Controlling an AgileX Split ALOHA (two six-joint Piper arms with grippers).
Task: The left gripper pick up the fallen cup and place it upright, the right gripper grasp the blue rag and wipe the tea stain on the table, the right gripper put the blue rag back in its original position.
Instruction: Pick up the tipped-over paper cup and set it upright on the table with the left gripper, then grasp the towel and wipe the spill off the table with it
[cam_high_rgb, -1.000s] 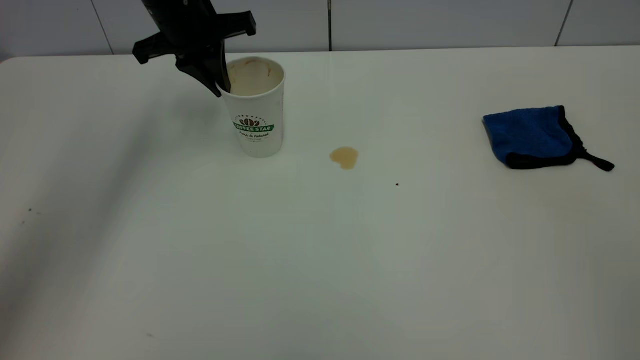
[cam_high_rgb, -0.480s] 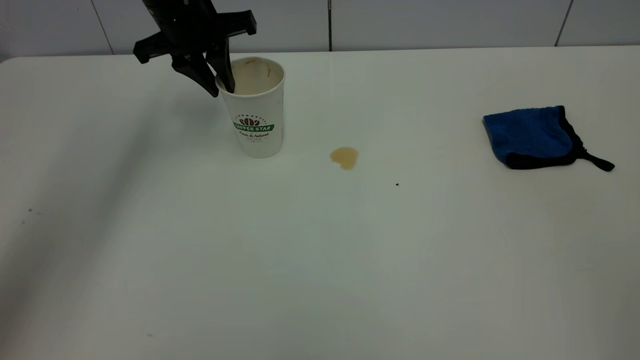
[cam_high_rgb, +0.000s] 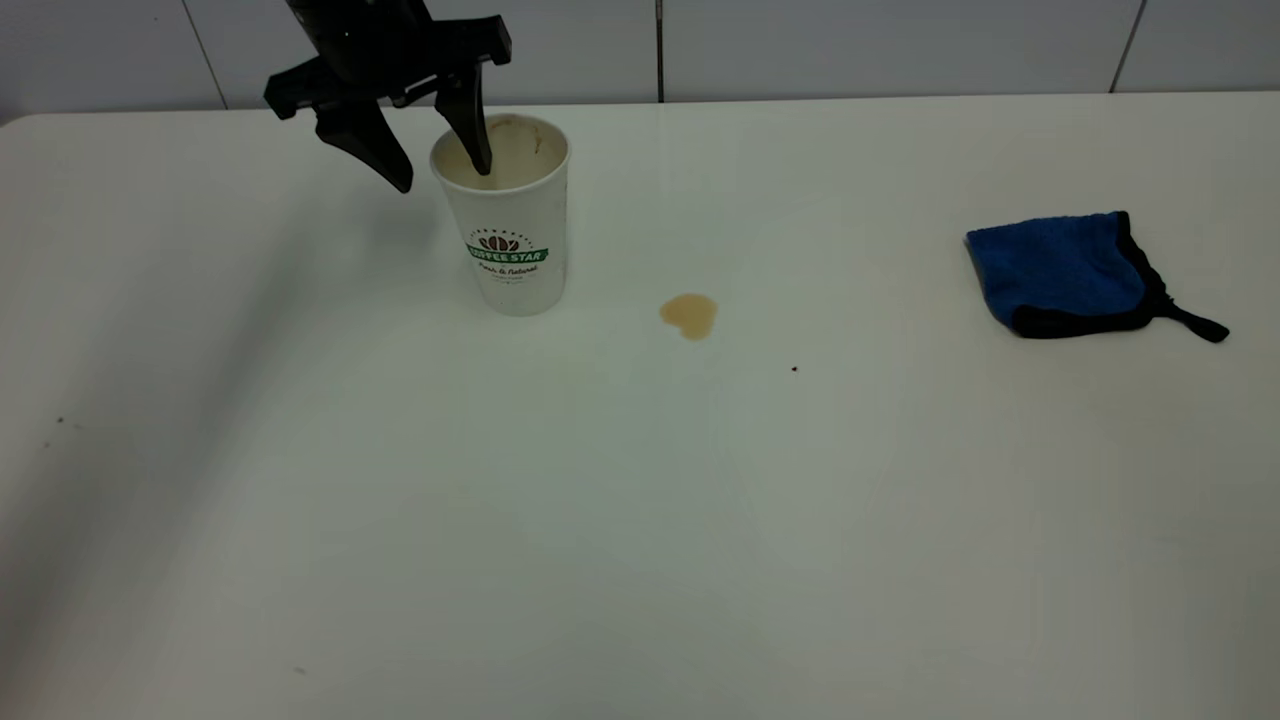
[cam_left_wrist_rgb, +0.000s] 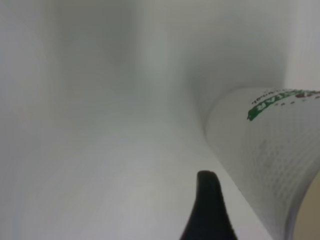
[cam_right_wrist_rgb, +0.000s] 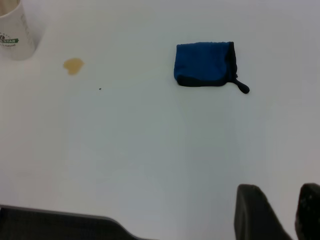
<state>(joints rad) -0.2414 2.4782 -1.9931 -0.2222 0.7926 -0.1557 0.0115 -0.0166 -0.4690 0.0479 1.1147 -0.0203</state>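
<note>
One cup (cam_high_rgb: 514, 232), one blue rag (cam_high_rgb: 1066, 271), one tea stain (cam_high_rgb: 689, 315).

Open tabletop (cam_high_rgb: 600, 520) stretches along the near edge; cup (cam_high_rgb: 512, 225), stain (cam_high_rgb: 689, 314) and rag (cam_high_rgb: 1065, 272) line the far half.

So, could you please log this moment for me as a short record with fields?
cup: upright on the table, logo facing the exterior camera
left gripper: open at the cup's rim, one finger inside the cup, one outside
tea stain: unwiped, to the right of the cup in the exterior view
blue rag: lying untouched further right
right gripper: above the table, apart from the rag, fingers apart
stage: cup righted, wiping not yet begun
</note>
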